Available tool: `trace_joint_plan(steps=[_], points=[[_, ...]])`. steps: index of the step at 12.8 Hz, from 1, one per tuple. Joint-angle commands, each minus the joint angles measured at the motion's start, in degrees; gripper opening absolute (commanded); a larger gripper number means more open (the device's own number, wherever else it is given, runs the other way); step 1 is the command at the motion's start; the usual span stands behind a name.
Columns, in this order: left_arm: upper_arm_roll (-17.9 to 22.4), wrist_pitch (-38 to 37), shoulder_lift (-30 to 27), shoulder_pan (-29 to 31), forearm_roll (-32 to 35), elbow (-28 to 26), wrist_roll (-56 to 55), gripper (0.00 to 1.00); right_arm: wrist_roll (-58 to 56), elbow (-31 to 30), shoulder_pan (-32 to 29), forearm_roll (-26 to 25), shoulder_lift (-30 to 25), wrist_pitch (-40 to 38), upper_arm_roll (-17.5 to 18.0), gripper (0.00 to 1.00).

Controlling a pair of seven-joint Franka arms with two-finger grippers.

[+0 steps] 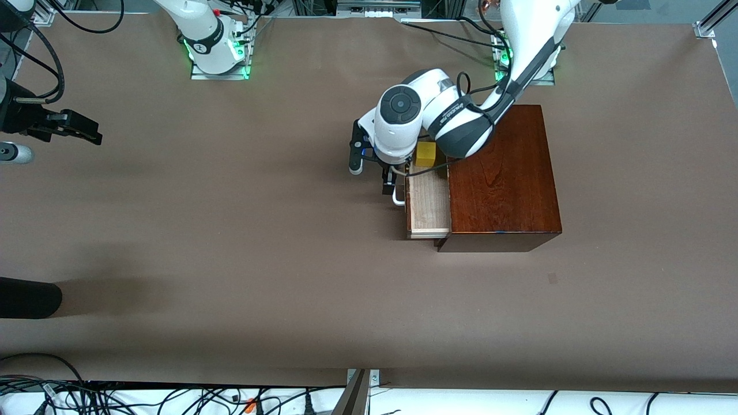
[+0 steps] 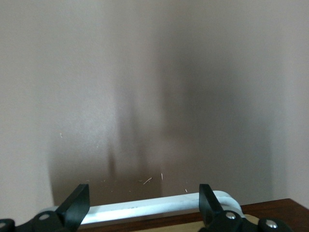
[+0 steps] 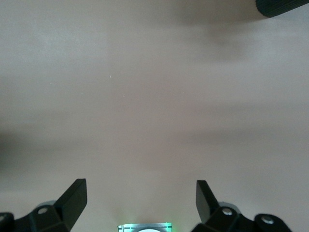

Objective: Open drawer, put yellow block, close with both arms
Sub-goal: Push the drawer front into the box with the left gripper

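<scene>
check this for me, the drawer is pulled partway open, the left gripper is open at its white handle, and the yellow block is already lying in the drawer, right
That's right: the yellow block is in the drawer. The front view shows it inside the open drawer of the wooden box, with the drawer's pale lining bare where it shows. The rest stands: the drawer is partway open and the left gripper is open at the white handle.

Robotics lab bench, not a home or shop. Two white arms (image 1: 403, 124) are bolted to metal base plates (image 1: 219, 72) with green status lights, and aluminium extrusion framing (image 1: 712, 20) runs along the table's edges. Plain brown covering on the table (image 1: 230, 259). Loose black cables (image 1: 144, 397) pile up along the edge nearest the front camera. Only props are one dark wooden box (image 1: 507, 178) and a small yellow block.
</scene>
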Motion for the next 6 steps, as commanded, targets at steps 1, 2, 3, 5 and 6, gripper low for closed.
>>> trace_joint_plan(steps=[1, 2, 3, 5, 6], points=[[-0.1, 0.7, 0.3, 0.2, 4.1, -1.3, 1.0, 1.0, 0.4, -0.9, -0.7, 0.3, -0.8, 1.5, 0.6, 1.0], [0.1, 0.0, 0.3, 0.4, 4.3, -1.6, 1.0, 1.0, 0.4, -1.1, -0.7, 0.3, -0.7, 1.4, 0.6, 1.0], [0.1, -0.9, 0.1, 0.6, 4.4, -1.7, 1.6, 1.0, 0.4, -0.9, -0.7, 0.4, -0.7, 1.5, 0.7, 1.0], [0.1, -2.9, -0.3, 1.4, 4.7, -1.5, 2.8, 1.0, 0.5, -1.1, -0.7, 0.5, -0.6, 1.7, 0.8, 1.0], [0.0, -2.9, -0.3, 1.5, 4.6, -1.4, 2.9, 1.0, 0.5, -1.1, -0.7, 0.5, -0.6, 1.7, 0.9, 1.0]])
